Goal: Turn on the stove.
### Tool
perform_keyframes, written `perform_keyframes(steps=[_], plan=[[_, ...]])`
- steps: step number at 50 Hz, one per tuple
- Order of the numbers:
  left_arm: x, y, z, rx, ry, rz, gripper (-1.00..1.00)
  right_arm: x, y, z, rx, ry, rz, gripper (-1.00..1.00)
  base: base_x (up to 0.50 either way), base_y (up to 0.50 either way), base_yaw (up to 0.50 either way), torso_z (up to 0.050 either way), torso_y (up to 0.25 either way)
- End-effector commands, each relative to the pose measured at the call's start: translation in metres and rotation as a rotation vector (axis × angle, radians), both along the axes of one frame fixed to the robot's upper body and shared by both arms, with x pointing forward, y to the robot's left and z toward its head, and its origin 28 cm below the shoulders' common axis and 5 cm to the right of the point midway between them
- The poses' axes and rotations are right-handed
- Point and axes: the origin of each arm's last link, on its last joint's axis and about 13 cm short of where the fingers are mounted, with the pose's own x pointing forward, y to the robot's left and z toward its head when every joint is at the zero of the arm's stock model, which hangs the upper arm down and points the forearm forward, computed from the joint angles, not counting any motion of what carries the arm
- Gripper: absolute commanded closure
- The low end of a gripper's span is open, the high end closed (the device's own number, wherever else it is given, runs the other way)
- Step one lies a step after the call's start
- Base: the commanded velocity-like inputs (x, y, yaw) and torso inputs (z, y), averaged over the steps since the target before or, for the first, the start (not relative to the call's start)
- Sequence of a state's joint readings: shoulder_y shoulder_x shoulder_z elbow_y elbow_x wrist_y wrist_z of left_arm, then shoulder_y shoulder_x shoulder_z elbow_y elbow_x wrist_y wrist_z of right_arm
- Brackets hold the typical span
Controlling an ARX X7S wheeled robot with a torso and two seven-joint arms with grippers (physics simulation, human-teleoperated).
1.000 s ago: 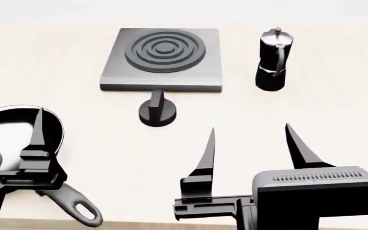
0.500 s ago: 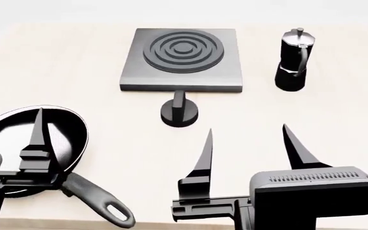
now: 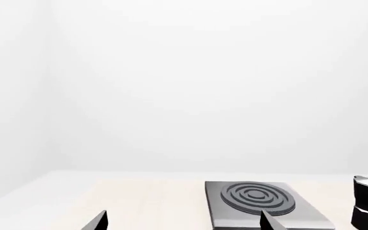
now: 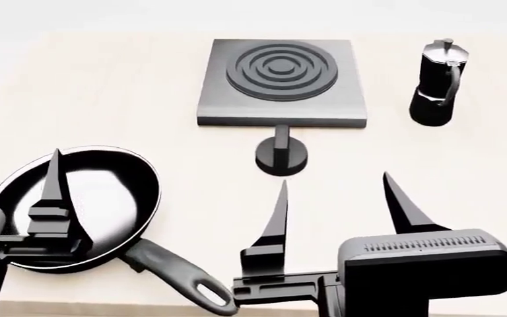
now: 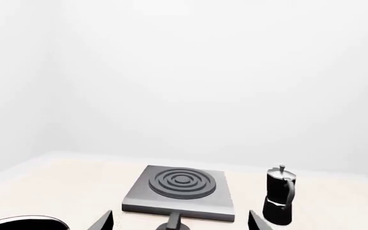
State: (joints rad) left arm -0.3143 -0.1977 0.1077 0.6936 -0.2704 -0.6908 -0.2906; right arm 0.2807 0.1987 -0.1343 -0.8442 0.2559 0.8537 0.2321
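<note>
**Knob not touched yet**

Left wrist view: the stove sits far ahead on the worktop.

Head view: the knob is at 6 o'clock of the stove. The right end effector is spread wide and empty. The left end effector hangs over the frying pan; I cannot tell its state.

Right wrist view: the moka pot stands at 3 o'clock. A wide swing might knock it.

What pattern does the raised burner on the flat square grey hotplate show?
Dark concentric rings on the raised burner of the flat grey hotplate, best seen in the head view.
</note>
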Motion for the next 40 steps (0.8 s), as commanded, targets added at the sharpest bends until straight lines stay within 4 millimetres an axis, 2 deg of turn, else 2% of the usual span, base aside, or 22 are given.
perform_keyframes(steps=[1,18,40], plan=[[0.0002,-0.0001,-0.0004,-0.003,0.000,-0.003,-1.00,0.0001,0.0006,-0.0004,-0.003,0.002,0.007,-1.00,0.00,0.19,0.00,0.000,0.000],[0.0004,-0.0006,-0.0012,0.001,0.002,-0.004,-1.00,0.0014,0.0013,-0.0034,0.002,0.017,0.023,-1.00,0.01,0.07,0.00,0.000,0.000],[-0.0003,-0.0009,-0.0004,0.001,0.000,-0.007,-1.00,0.0009,0.0026,-0.0034,-0.005,0.018,0.030,-1.00,0.30,0.00,0.00,0.000,0.000]])
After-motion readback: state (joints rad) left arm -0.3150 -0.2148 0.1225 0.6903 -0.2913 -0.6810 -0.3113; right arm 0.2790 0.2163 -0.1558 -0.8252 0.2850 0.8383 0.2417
